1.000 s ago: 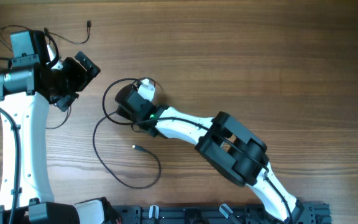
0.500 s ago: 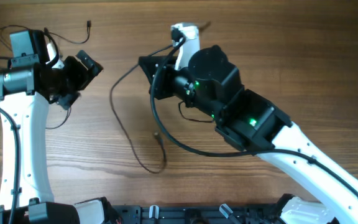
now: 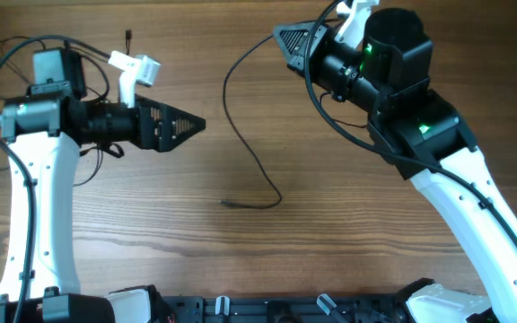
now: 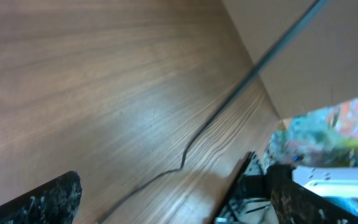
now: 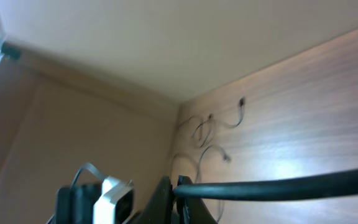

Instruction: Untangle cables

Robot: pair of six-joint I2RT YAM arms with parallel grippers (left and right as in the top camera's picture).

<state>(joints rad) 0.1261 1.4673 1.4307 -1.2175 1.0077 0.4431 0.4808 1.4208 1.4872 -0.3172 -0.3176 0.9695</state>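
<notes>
One thin black cable (image 3: 240, 135) hangs from my right gripper (image 3: 281, 37), which is shut on its upper end at the back of the table. The cord loops down and its plug end (image 3: 224, 204) trails on the wood near the middle. In the right wrist view the jaws pinch this cable (image 5: 278, 185) at my right gripper (image 5: 180, 188). My left gripper (image 3: 196, 124) points right, open and holding nothing, left of the hanging cord. In the left wrist view the same cable (image 4: 229, 102) runs ahead of my left gripper (image 4: 173, 208). More cables (image 3: 106, 56) lie at the far left.
Thin cords (image 5: 211, 127) with small plugs lie spread on the wood at the back left. The table's front edge carries a black rail (image 3: 267, 309). The right arm (image 3: 456, 179) reaches across the right side.
My right gripper rose from mid-table to the back, pulling the cable up and straightening its coil. My left gripper swung round to point right.
</notes>
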